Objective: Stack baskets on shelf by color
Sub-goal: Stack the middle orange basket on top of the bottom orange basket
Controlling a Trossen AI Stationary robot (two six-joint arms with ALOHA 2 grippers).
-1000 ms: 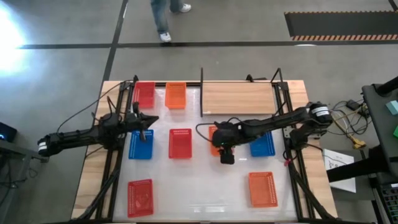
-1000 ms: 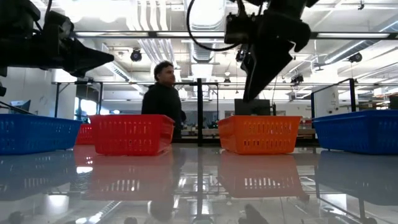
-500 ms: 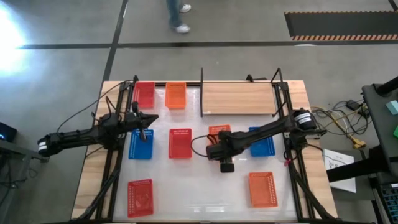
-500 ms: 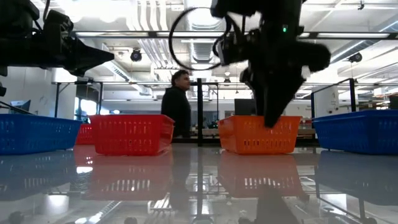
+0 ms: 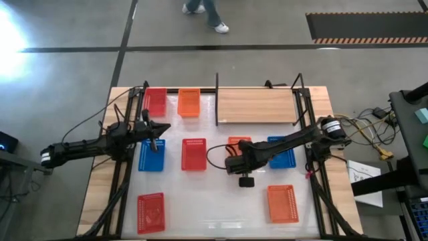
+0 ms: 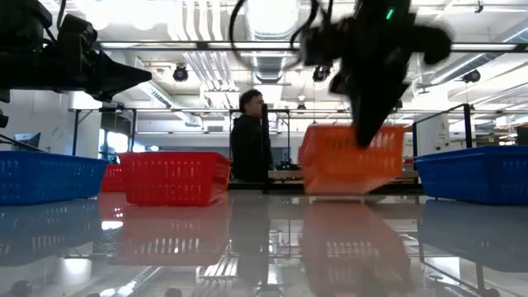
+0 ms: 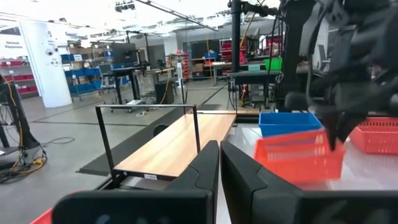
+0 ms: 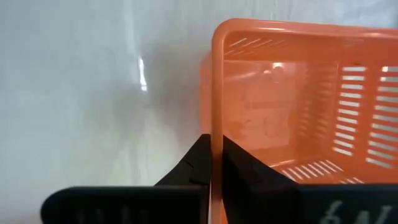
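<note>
My right gripper [image 5: 242,163] is shut on an orange basket [image 5: 236,142] at the table's middle, which is tilted in the low view [image 6: 355,161]. My left gripper [image 5: 158,131] is shut on nothing, level above a blue basket [image 5: 151,155] at the left. A red basket [image 5: 194,153] and another blue basket [image 5: 281,152] rest on their bases on either side of the held one. At the far edge stands the light-wood shelf [image 5: 257,105], its board bare. My right gripper pinches the orange basket's near short wall at its rim [image 8: 212,124], one finger inside the basket and one outside. The fingers [image 8: 239,177] slant steeply down from above. The basket is tilted with its near end raised; I cannot tell whether its far end touches the table.
A red basket [image 5: 156,102] and an orange one [image 5: 189,102] sit at the far left beside the shelf. Another red basket [image 5: 151,212] and another orange one [image 5: 282,203] sit near the front edge. A person [image 6: 247,136] walks behind the table.
My right gripper has shifted a little toward the table's near edge, tipped steeper and sunk to the orange basket's near wall, and has taken hold of it. The basket, flat on the table before, now stands tilted with its near end raised. The person has walked rightward.
</note>
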